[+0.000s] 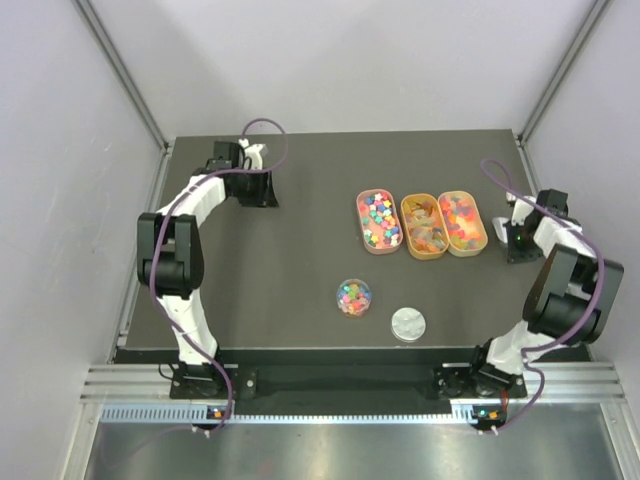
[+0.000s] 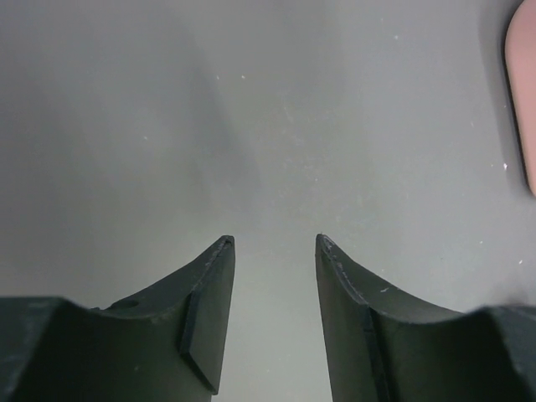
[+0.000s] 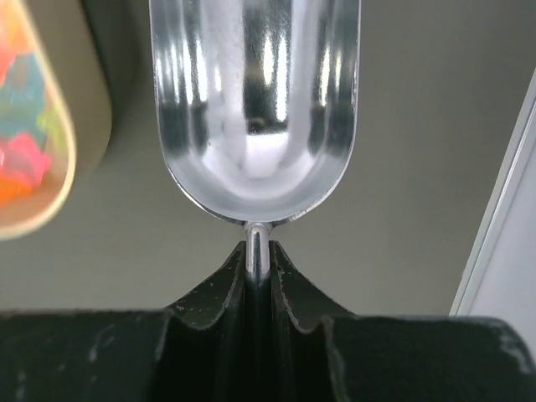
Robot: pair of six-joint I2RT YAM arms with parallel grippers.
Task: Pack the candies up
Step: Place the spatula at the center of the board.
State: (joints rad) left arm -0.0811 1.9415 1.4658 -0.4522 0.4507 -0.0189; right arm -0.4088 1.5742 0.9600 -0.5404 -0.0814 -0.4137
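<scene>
**Left jaws parted and empty, right jaws clamped on a metal scoop [image 3: 255, 109]**

Left jaws are standing apart in the left wrist view. We are seeing nothing between them, only the bare dark table [image 2: 268, 126] below. A pale pinkish edge is cutting into the right border of that view, too blurred for us to name. From above, the left arm [image 1: 175, 250] is reaching to the far left part of the table, well apart from all the sweets.

Right jaws are pressing together on the thin handle of the scoop. Its shiny bowl is pointing away from the wrist and is looking empty to us. Just to the left of the bowl, a tray rim [image 3: 88, 126] with blurred bright candies [image 3: 25, 126] is showing. In the top view the right arm [image 1: 560, 290] is holding its jaws near the right edge of the table, just beside the row of trays.

We are finding the candies in two places. Most are lying in three oval orange trays [image 1: 485, 235] set side by side and touching, right of the table's centre. Multicoloured stars [image 1: 379, 221] are filling the left one, yellow-orange gummies [image 1: 424, 228] the middle one, and red-orange pieces [image 1: 462, 222] the right one. Nearer the arms, a small round clear jar [image 1: 339, 297] is standing open with a few multicoloured pieces [image 1: 355, 297] inside. Its silver lid [image 1: 407, 323] is lying flat on the table just to its right, not touching it.
</scene>
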